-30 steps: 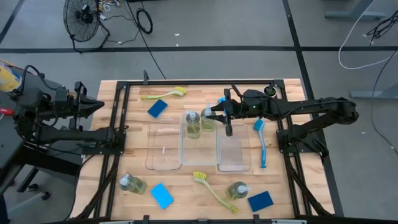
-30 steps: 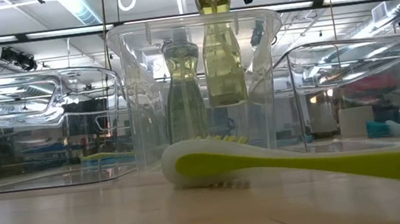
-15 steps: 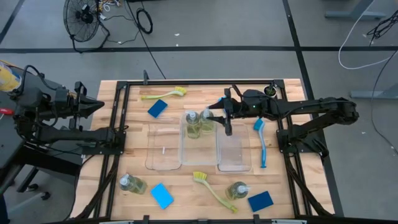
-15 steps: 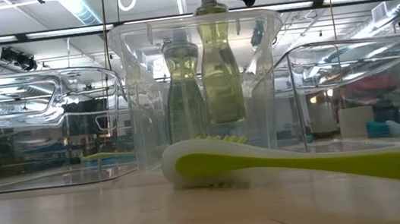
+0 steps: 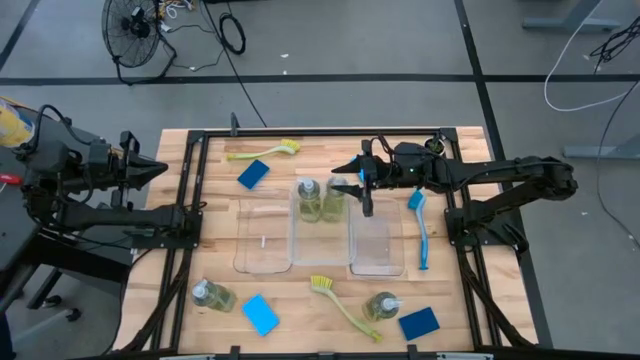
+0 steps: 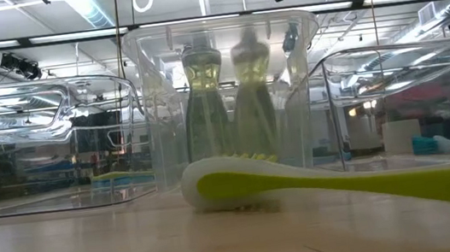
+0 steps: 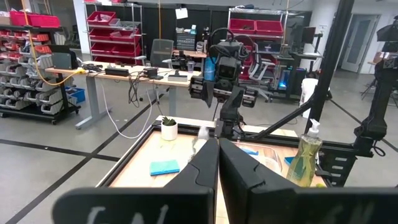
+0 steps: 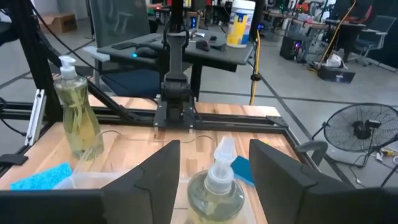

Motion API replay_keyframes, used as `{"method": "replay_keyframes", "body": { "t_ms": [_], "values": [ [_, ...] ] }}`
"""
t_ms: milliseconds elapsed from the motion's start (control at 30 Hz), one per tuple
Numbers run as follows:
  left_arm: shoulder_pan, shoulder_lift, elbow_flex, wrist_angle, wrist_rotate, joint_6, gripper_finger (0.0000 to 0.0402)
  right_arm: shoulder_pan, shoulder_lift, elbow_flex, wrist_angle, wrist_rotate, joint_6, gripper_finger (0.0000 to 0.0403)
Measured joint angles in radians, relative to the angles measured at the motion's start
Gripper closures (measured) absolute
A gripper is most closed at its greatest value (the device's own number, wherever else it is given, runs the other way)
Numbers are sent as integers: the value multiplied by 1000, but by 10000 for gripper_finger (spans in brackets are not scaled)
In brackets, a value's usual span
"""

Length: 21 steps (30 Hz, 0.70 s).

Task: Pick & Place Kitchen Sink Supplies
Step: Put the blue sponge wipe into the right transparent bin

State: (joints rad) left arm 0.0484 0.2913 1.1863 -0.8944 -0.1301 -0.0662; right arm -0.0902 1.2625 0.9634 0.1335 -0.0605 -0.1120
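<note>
A: Item one, the small clear pump bottle of yellow-green soap [image 5: 333, 200] nearest the right claw?

B: Standing upright in the middle clear plastic compartment tray [image 5: 318, 258], just beside a second like bottle [image 5: 309, 200]. A second ago it hung above the tray floor, pinched at the pump; now it rests on the tray floor.

A: Handling?

B: Judged light to moderate, liquid-filled, so it may slosh and tip. Hard smooth plastic, likely slippery on the body. Best hold is the narrow neck under the pump head, from above.

A: Right claw?

B: Right claw [image 5: 349, 177] hangs just above that bottle, fingers [image 8: 279, 169] spread apart and holding nothing; the pump head stands free between them. It was clamped on the pump a second ago.

A: Left claw?

B: Left claw [image 7: 217, 163] clenched shut on nothing, parked at the left edge of the wooden bench [image 5: 220, 265], unchanged.

A: Remaining stock on the bench?

B: Two soap bottles, front left [image 5: 211, 295] and front right [image 5: 381, 305]. Four blue rectangular sponges: far left [image 5: 253, 174], far right [image 5: 356, 161] partly hidden by the arm, front left [image 5: 261, 313], front right [image 5: 418, 322]. Yellow-green long-handled brushes at the far edge [image 5: 265, 151] and at the front [image 5: 344, 306]; a blue long-handled brush [image 5: 420, 228] right of the trays. None has shifted.
</note>
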Motion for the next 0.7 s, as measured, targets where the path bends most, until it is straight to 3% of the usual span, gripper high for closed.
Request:
{"method": "replay_keyframes", "body": {
  "t_ms": [700],
  "values": [
    [0,0,0,0,0,0,383,-35,-60,-3,-103,61,24,211]
  ]
}}
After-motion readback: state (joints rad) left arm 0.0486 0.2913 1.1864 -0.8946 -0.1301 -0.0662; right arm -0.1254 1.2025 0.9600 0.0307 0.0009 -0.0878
